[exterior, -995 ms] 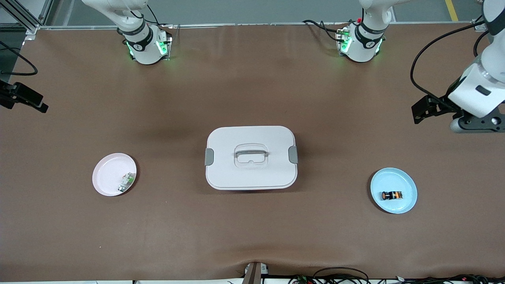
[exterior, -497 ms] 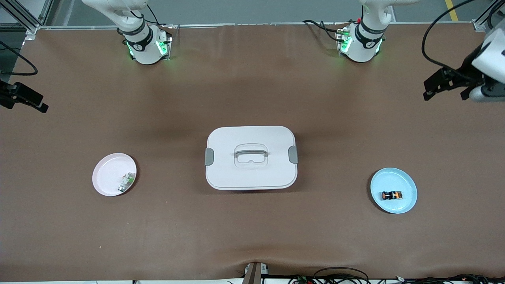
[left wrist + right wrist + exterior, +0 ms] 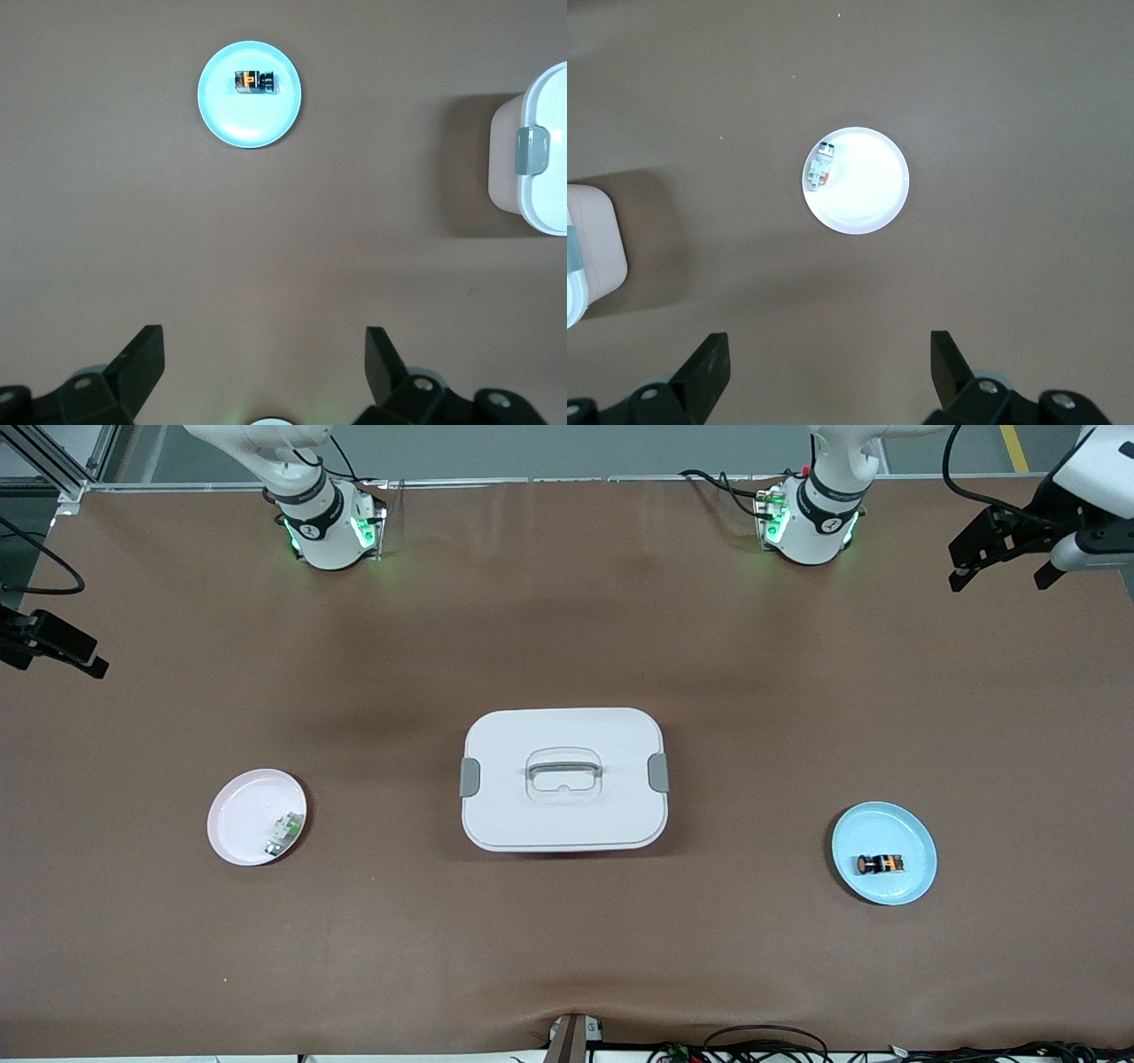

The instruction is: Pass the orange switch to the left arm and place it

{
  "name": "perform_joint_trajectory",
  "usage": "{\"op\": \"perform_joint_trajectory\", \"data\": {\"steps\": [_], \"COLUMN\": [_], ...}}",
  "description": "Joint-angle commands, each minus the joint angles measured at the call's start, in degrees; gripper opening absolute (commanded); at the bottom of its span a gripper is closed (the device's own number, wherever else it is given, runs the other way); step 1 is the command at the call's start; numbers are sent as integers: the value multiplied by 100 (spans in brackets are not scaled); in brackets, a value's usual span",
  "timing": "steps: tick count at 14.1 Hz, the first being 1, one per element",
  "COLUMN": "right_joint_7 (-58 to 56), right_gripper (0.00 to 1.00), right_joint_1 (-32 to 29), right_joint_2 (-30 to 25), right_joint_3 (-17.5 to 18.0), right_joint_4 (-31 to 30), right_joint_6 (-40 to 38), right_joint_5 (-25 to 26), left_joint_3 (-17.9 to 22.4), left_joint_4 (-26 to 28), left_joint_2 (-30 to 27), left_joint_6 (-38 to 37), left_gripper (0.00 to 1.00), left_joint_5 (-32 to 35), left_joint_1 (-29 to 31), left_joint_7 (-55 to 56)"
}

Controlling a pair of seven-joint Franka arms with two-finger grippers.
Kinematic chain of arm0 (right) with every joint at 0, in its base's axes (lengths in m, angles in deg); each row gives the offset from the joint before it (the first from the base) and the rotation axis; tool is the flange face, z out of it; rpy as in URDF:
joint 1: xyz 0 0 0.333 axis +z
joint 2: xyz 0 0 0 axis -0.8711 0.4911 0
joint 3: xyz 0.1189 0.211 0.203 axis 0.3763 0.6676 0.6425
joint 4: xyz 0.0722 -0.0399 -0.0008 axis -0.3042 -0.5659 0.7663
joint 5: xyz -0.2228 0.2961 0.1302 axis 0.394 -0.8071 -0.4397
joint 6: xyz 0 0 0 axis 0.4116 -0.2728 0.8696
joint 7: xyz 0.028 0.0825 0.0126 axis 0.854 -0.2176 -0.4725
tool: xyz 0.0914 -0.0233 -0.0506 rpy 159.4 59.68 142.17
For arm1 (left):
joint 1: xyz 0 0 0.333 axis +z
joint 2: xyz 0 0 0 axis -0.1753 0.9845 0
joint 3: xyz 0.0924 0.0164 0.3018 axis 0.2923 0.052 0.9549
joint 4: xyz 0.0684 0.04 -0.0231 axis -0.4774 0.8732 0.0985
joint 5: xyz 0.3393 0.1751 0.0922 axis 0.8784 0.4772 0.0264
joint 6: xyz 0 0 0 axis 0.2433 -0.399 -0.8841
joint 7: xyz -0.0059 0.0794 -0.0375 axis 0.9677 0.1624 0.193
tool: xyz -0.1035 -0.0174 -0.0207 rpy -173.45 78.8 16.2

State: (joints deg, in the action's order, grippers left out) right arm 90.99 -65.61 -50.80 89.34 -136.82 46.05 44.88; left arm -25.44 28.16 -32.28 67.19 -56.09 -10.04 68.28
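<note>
Plates sat at either end of the desk (image 3: 567, 957): a blue plate (image 3: 904, 881) held the orange switch (image 3: 879, 864), a pink plate (image 3: 239, 815) held a green-and-white component (image 3: 283, 833). Between them stood the closed white box (image 3: 564, 815). The left gripper (image 3: 1001, 558) and right gripper (image 3: 828, 372) hung open, empty; no writing was readable.

The left arm rose from its base at the table's back edge and carried the left gripper (image 3: 1001, 562) high over the left arm's end of the table, its two black fingers (image 3: 140, 361) spread wide and holding nothing. The right gripper (image 3: 828, 372) hung high too, its fingers (image 3: 709, 365) equally wide apart and empty, its arm reaching out past the right arm's end.
</note>
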Motion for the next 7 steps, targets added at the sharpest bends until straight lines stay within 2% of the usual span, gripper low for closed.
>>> {"op": "perform_joint_trajectory", "data": {"steps": [1,7], "right_joint_7": [-62,-62], "right_gripper": [100,100], "right_joint_1": [-113,-113], "right_joint_2": [86,86], "right_joint_3": [89,89], "right_joint_4": [167,167], "right_joint_6": [-106,-106], "right_joint_5": [53,44], "left_joint_3": [70,61], "left_joint_4": [-97,-1011], "left_joint_2": [-19,719], "left_joint_6": [-116,-775], "left_gripper": [100,100], "left_joint_5": [-8,-17], "left_joint_1": [-50,-15], "left_joint_7": [-79,-53]}}
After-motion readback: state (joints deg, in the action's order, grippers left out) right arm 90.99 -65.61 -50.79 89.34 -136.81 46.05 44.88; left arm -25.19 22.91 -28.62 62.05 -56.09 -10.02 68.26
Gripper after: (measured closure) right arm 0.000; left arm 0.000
